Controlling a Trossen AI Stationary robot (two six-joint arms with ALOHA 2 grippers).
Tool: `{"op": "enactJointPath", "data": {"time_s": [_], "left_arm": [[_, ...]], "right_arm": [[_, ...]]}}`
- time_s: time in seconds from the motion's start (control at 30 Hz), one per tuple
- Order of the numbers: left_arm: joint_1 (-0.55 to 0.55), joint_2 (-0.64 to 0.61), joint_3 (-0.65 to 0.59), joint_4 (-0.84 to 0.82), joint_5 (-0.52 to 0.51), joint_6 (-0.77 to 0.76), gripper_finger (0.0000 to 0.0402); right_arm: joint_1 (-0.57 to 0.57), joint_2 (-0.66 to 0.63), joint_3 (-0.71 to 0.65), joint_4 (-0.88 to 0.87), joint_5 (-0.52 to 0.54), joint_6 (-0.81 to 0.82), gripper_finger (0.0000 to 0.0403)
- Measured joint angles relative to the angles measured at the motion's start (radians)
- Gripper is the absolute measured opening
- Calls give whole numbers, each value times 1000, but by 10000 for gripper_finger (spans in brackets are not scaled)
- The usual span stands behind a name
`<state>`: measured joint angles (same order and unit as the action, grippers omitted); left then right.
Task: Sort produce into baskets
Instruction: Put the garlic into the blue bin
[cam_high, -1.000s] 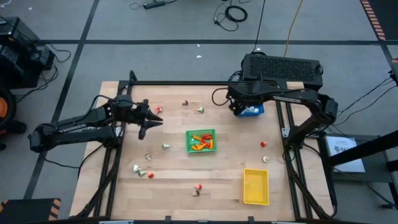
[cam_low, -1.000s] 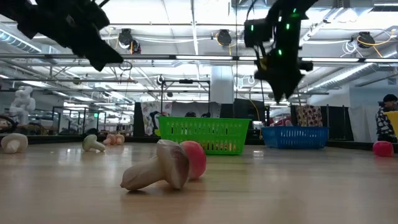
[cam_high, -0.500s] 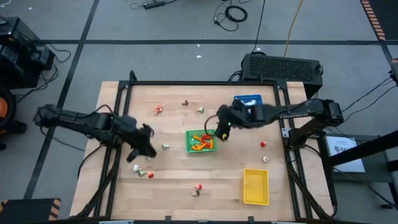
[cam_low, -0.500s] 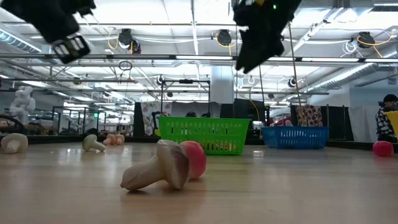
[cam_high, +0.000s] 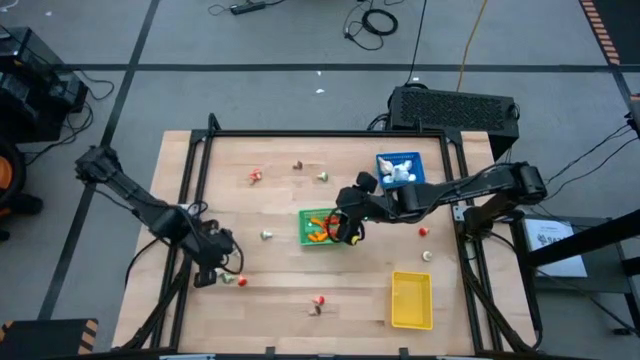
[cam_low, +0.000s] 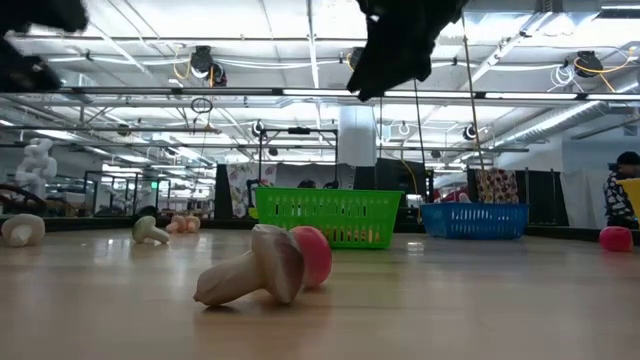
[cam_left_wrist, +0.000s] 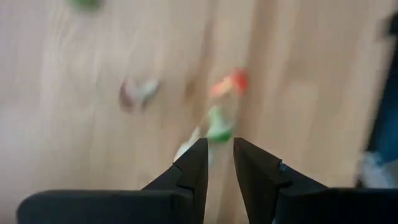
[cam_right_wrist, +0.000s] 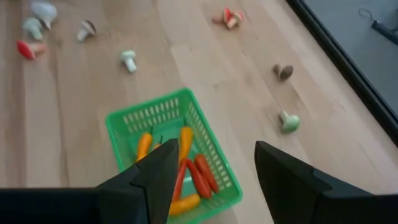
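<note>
My left gripper (cam_high: 208, 272), fingers nearly closed on nothing, should spread before dropping onto the produce (cam_left_wrist: 219, 122) at seven o'clock

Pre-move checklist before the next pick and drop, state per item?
1. Left pincer empty: ok, fingers narrowly apart, nothing between them.
2. Left pincer lined up over the small red and green toy produce pieces: ok, they lie just ahead of it.
3. Right pincer open and empty: ok.
4. Right pincer over the green plastic mesh basket: ok, above its right edge.
5. Green basket already holds orange and red pieces: ok.
6. Yellow plastic mesh basket contents: none.
</note>
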<state>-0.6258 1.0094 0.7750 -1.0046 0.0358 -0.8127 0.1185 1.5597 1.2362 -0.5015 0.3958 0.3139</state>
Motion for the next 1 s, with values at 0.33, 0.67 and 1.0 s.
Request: {"op": "enactJointPath", "data": {"time_s": [0.33, 0.67, 1.0], "left_arm": [[-31, 70, -16, -20, 11, 19, 101], [-32, 81, -96, 34, 29, 34, 223], [-32, 87, -182, 155, 62, 34, 242]], "right_arm": [[1, 81, 0, 4, -4, -36, 203], [7, 88, 0, 43, -5, -88, 203], [14, 87, 0, 42, -5, -110, 203]]}}
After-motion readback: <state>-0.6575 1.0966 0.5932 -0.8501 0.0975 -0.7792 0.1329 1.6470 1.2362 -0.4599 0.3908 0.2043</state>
